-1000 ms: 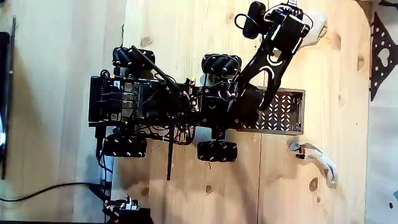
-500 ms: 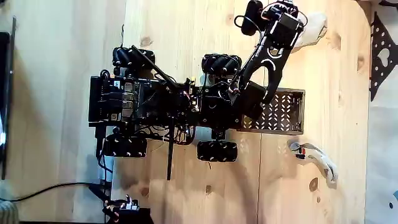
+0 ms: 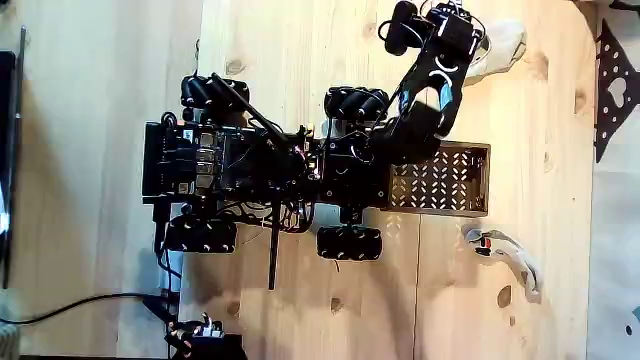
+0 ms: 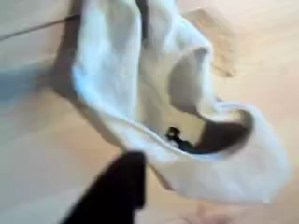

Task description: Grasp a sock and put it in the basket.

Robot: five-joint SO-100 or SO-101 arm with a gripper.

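1. Fingers: wrist view shows one dark finger [image 4: 117, 189] coming in from the bottom edge, tip just short of the sock [image 4: 168, 93]. The other finger isn't visible, so I cannot tell whether the jaws stand wide or narrow. Nothing looks held.
2. Sock: cream cloth, bunched and folded, lying on the wood table [image 4: 37, 149], with a dark pocket under the fold at right in the wrist view. In the fixed view it sticks out to the right of the gripper [image 3: 470, 45], near the top edge.
3. Handling, my judgement: light, limp, no stiffness, so it will drape and drag. It's grippy cloth, not slippery, not fragile. Best hold looks like the raised fold ridge, where there are doubled layers to pinch. A single flat layer would likely slip out or get pushed along the wood.
4. Basket [image 3: 478, 181]: perforated tray on the right end of the black robot base [image 3: 250, 165], lower in the fixed view than the sock, near but apart. Looks empty.
5. Elsewhere: white curved strip [image 3: 512, 256] lies lower right, well apart.
6. Against 1.0 s ago: arm has swung toward the top of the fixed view, clearing the basket, which is now almost fully exposed. Gripper sits closer over the sock's left end. Sock looks unmoved.
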